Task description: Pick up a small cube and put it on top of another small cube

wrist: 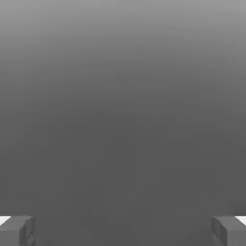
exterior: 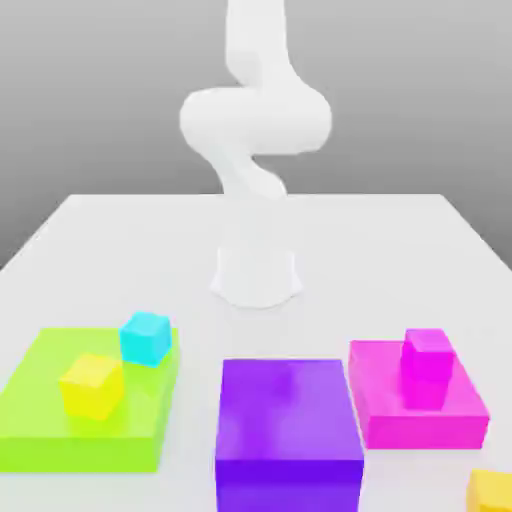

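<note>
The small amber cube [exterior: 492,490] lies on the white table at the exterior view's lower right corner, partly cut off by the frame edge. A cyan small cube [exterior: 146,337] and a paler lemon-yellow cube [exterior: 92,385] rest on a lime-green slab [exterior: 40,420]. A magenta small cube [exterior: 428,358] sits on a magenta slab [exterior: 385,400]. The white arm [exterior: 255,120] rises from its base at the table's middle and leaves the frame at the top. In the hand view my gripper [wrist: 123,230] is open, its grey fingertips [wrist: 19,229] far apart with only grey background between them.
A large purple block [exterior: 288,420] stands at the front centre between the green and magenta slabs. The arm's round base [exterior: 256,275] sits behind it. The white table [exterior: 120,250] extends back on both sides of the base.
</note>
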You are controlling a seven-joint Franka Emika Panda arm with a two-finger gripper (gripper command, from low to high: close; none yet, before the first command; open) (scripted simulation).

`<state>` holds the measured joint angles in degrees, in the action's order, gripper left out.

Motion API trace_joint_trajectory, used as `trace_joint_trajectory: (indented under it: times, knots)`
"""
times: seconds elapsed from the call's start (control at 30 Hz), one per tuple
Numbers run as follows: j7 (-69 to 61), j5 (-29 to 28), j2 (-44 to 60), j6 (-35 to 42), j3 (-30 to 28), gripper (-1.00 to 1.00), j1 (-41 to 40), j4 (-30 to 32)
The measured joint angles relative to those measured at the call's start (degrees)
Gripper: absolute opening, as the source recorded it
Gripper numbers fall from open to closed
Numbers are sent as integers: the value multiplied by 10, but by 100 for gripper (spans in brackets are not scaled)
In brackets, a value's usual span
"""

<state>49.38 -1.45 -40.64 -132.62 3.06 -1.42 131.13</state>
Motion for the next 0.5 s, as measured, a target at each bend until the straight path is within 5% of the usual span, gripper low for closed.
trace_joint_trajectory:
  times: [0.5]
  knots:
    - [247,-132,315,-50,160,0,-47,-40]
